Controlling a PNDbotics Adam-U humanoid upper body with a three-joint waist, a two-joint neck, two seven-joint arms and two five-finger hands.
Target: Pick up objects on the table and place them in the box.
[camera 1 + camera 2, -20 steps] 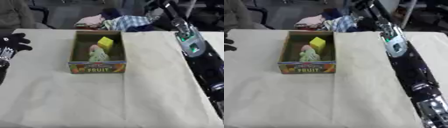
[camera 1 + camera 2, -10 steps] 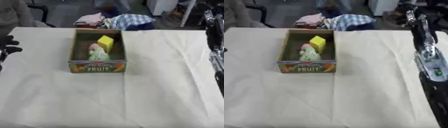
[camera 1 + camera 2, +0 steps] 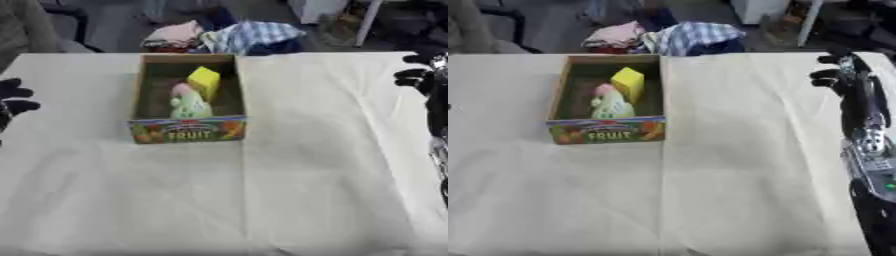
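A cardboard box (image 3: 187, 133) with "FRUIT" printed on its front stands on the table, left of the middle. Inside it a yellow block (image 3: 204, 81) lies toward the back and a pink and pale green thing (image 3: 185, 102) lies in front of it. My left hand (image 3: 13, 98) shows at the left edge, level with the box, fingers relaxed and holding nothing. At the right edge my right hand (image 3: 838, 75) hangs over the table, well apart from the box, fingers loosely spread and empty. No loose objects show on the cloth.
A cream cloth covers the table (image 3: 262, 190). Beyond the far edge lies a heap of clothes (image 3: 229, 35), with a chair (image 3: 63, 15) at the far left and a white pole (image 3: 807, 22) at the far right.
My right arm has pulled back from over the table toward the right edge, and its hand now shows there. The left hand has slipped further toward the left edge. The box's contents are unchanged.
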